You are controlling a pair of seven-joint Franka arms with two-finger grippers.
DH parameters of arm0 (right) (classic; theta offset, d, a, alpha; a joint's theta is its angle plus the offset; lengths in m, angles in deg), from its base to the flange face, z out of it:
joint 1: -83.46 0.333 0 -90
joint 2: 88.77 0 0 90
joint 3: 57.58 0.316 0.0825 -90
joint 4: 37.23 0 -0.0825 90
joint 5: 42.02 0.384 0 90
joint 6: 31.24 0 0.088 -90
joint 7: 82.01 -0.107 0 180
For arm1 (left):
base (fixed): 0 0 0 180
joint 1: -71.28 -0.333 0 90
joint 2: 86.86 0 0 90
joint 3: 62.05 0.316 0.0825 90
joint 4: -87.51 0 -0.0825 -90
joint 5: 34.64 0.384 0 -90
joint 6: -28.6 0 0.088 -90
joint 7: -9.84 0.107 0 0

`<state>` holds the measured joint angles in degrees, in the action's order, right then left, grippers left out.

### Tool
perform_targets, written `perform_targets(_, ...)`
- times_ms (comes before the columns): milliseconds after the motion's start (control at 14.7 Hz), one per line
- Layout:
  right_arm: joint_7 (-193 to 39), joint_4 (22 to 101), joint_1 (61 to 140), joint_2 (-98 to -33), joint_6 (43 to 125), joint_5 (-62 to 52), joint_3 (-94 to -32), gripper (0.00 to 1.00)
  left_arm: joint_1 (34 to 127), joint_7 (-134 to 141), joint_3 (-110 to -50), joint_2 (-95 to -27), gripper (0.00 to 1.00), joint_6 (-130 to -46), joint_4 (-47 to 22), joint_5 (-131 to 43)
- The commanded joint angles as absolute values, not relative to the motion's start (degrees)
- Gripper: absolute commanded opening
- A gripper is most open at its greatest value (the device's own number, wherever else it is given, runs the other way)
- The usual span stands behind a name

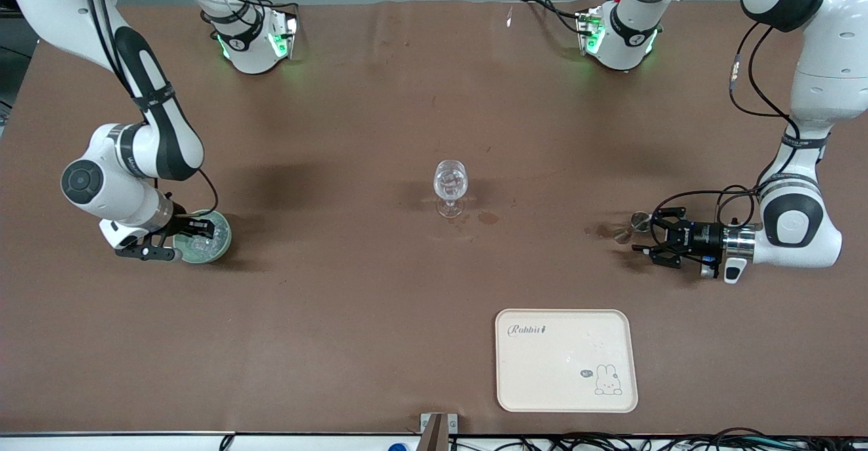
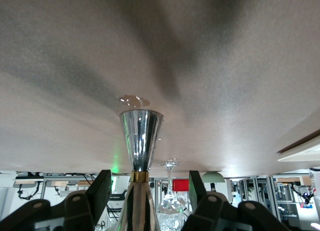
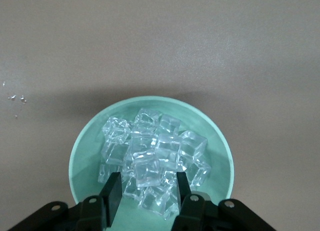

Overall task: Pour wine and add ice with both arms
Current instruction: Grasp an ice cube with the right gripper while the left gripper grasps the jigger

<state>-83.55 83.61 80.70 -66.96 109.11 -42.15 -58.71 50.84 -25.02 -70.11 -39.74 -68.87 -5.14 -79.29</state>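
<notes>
A clear stemmed glass [image 1: 451,183] stands at the table's middle; I cannot make out the wine in it. It also shows far off in the left wrist view [image 2: 170,207]. My left gripper [image 1: 644,234] is low at the left arm's end, open. Its fingers [image 2: 100,190] stand on either side of an upright metal jigger [image 2: 141,138], with gaps on both sides. The jigger [image 1: 637,220] stands on the table. My right gripper [image 1: 196,234] is open over a green bowl [image 1: 226,234]. Its fingertips [image 3: 112,193] reach down among the ice cubes [image 3: 155,151] piled in the bowl [image 3: 85,141].
A cream rabbit tray [image 1: 566,359] lies near the front edge, toward the left arm's end. A small dark wet spot [image 1: 487,218] marks the brown table beside the glass. Both arm bases stand along the back edge.
</notes>
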Motion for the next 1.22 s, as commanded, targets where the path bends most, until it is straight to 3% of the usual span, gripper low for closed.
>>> perform_targets(0,-82.7,84.1,80.7,-66.6,110.4,-40.9,-58.6,0.50,50.7,-23.0,-70.2,-39.7,0.66,-68.3,-5.9,-80.3)
perform_targets(340,-83.0,82.8,80.9,-66.2,110.4,-40.8,-58.5,0.42,50.6,-21.7,-70.2,-39.5,0.59,-67.9,-6.2,-80.4)
perform_targets(748,-83.5,82.8,81.0,-66.4,110.0,-40.7,-58.5,0.15,50.7,-21.0,-70.2,-38.6,0.45,-67.9,-6.1,-80.5)
perform_targets(884,-83.4,82.8,81.0,-67.7,109.5,-40.7,-58.5,0.09,50.7,-21.0,-70.3,-38.6,0.36,-67.9,-6.0,-80.5)
perform_targets(1156,-82.7,82.7,80.9,-73.7,107.0,-40.8,-58.6,0.06,50.7,-21.1,-70.4,-38.7,0.21,-67.8,-5.9,-80.5)
